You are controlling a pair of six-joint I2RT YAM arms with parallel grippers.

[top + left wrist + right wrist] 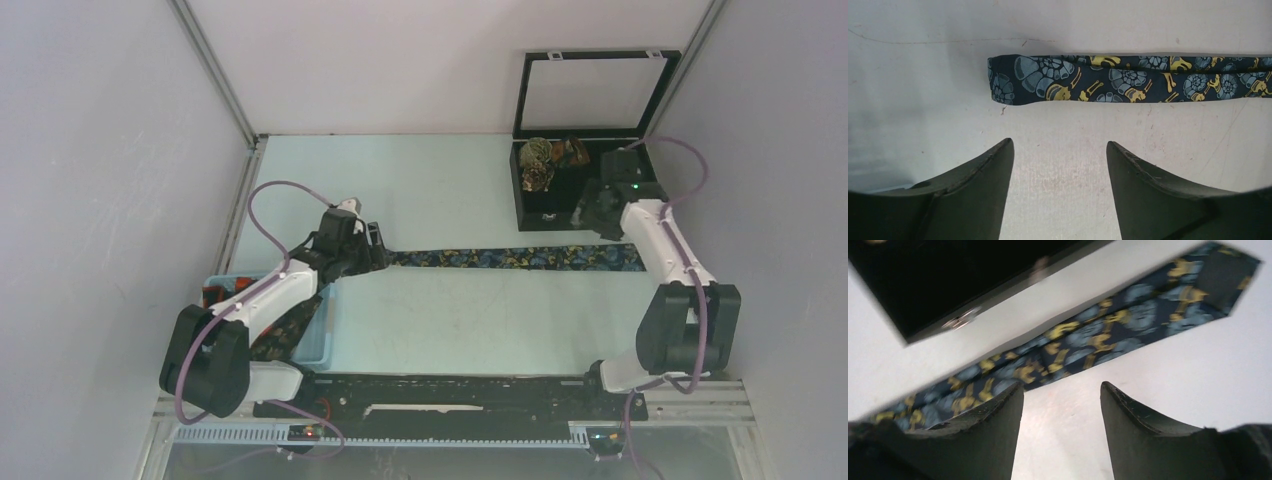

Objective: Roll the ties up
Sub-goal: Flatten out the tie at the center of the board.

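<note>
Navy tie (510, 259) lies flat across table (450, 330) in top view, running from left gripper (377, 252) to right gripper (592, 215), beside black case (528, 215) holding finished coils (540, 162).

Left wrist: jaws parted, empty, tie's blunt end just ahead.

Right wrist: jaws parted, empty, above pointed end.

Step, judged: starting roll. Next: pinch blunt end squarely.

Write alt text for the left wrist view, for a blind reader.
A navy tie patterned in blue and yellow lies flat across the pale table, its end left of centre. The open, empty left gripper hovers just short of it.
</note>
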